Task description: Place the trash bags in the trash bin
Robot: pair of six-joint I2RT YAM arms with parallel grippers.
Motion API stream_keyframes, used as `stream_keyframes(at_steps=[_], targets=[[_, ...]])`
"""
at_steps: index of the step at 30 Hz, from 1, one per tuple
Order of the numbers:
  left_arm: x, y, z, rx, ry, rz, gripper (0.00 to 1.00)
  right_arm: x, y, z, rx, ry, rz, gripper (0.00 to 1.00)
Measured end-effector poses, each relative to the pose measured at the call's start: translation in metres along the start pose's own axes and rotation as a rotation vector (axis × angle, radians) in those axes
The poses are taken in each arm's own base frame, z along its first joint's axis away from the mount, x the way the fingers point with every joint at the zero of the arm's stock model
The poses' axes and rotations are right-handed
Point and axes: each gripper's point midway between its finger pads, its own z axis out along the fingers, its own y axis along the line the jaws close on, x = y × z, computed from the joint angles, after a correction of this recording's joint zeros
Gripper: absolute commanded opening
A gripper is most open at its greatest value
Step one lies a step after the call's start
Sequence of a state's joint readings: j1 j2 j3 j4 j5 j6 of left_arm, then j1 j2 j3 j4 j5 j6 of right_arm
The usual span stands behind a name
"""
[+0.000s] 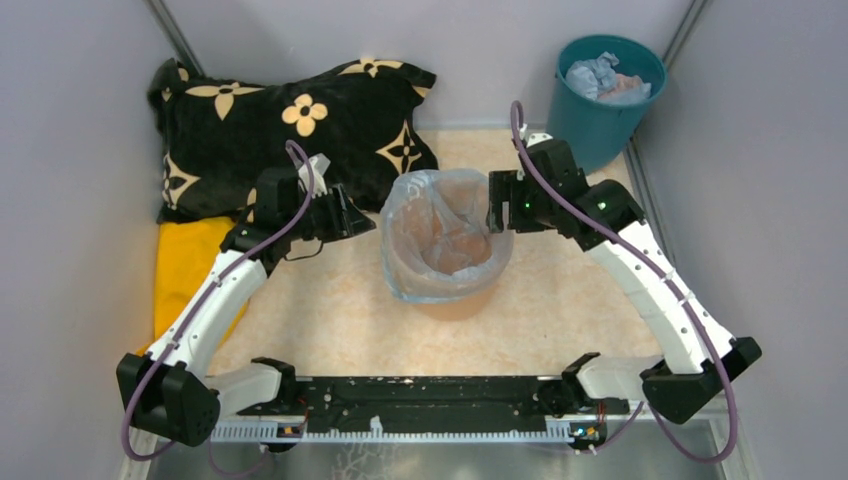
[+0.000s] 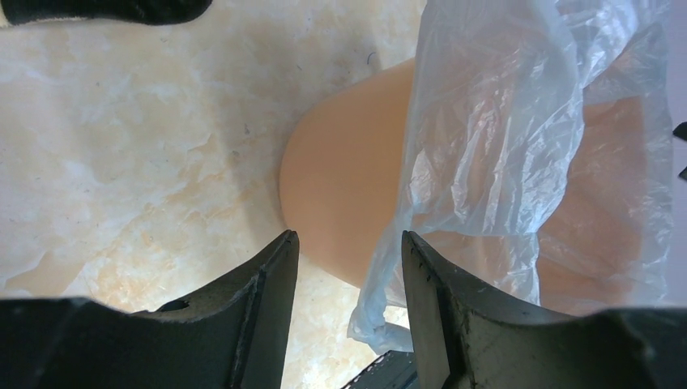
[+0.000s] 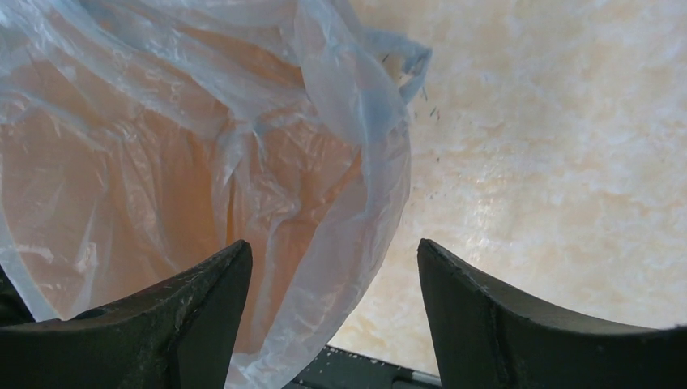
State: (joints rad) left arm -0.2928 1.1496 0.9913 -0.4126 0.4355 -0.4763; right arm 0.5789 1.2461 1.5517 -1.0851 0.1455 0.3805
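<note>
Left tool (image 2: 348,243) and right tool (image 3: 334,250) spread, flanking trash bin (image 2: 340,178); trash bag (image 1: 440,200) overhangs rim.

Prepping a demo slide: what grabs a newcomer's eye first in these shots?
Dead centre stands the peach trash bin, a pale blue trash bag draped over its rim, with the left gripper and right gripper open on either side. Behind are a black flower-patterned pillow at back left and a teal bucket at back right.

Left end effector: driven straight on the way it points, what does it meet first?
Left end effector likely meets the hanging edge of the trash bag first, then the trash bin wall behind it; depth unclear.
</note>
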Motion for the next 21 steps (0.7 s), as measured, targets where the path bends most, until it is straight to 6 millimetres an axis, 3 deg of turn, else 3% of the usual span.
stream_keyframes(at_steps=[10,14,17,21], targets=[[-0.011,-0.007,0.011,0.052,-0.033,-0.003,0.55,0.054,-0.007,0.009,0.026,0.097,0.081,0.65],[-0.006,-0.004,0.021,0.06,-0.006,-0.03,0.55,0.069,-0.004,0.016,0.032,0.134,0.085,0.37],[-0.002,-0.002,0.023,0.068,0.003,-0.039,0.55,0.068,-0.003,0.02,0.042,0.13,0.086,0.35],[0.001,-0.002,0.024,0.079,0.011,-0.04,0.55,0.057,-0.007,0.029,0.096,0.127,0.063,0.22]])
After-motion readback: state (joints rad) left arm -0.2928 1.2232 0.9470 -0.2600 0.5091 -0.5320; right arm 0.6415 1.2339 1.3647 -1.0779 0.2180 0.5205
